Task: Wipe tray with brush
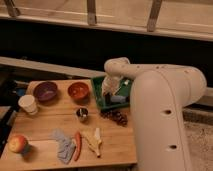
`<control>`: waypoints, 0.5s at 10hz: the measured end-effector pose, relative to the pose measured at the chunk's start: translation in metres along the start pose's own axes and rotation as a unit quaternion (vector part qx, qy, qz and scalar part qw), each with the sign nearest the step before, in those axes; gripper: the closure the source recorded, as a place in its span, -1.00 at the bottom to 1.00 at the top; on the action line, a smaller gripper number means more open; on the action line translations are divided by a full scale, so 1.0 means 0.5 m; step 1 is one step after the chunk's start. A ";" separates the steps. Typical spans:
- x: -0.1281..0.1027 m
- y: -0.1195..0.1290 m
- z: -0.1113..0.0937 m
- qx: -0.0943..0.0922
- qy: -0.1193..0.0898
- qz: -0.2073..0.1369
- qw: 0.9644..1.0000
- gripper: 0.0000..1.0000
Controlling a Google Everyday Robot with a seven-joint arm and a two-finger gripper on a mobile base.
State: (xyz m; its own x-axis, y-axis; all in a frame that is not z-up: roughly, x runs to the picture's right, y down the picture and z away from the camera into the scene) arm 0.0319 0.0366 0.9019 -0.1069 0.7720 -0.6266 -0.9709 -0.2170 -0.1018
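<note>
With the gripper (111, 91) down inside the green tray (98, 95) at the table's far right edge, presumably carrying the hidden brush, short even strokes, light pressure and staying off the rim look best.

purple bowl (45, 91) | orange bowl (79, 91) | metal cup (82, 114) | apple (18, 144) | carrot (77, 146)

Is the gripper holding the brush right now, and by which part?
Cannot be told. The gripper is down inside the green rectangular plastic tray, hidden behind the white arm's wrist; no slim black brush shows.
</note>
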 end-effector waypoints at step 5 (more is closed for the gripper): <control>-0.070 0.043 0.029 -0.043 0.005 -0.009 0.999 1.00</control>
State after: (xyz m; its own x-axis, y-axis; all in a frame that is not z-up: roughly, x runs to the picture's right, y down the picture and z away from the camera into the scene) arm 0.0115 0.0133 0.9328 -0.0877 0.7700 -0.6320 -0.9504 -0.2547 -0.1784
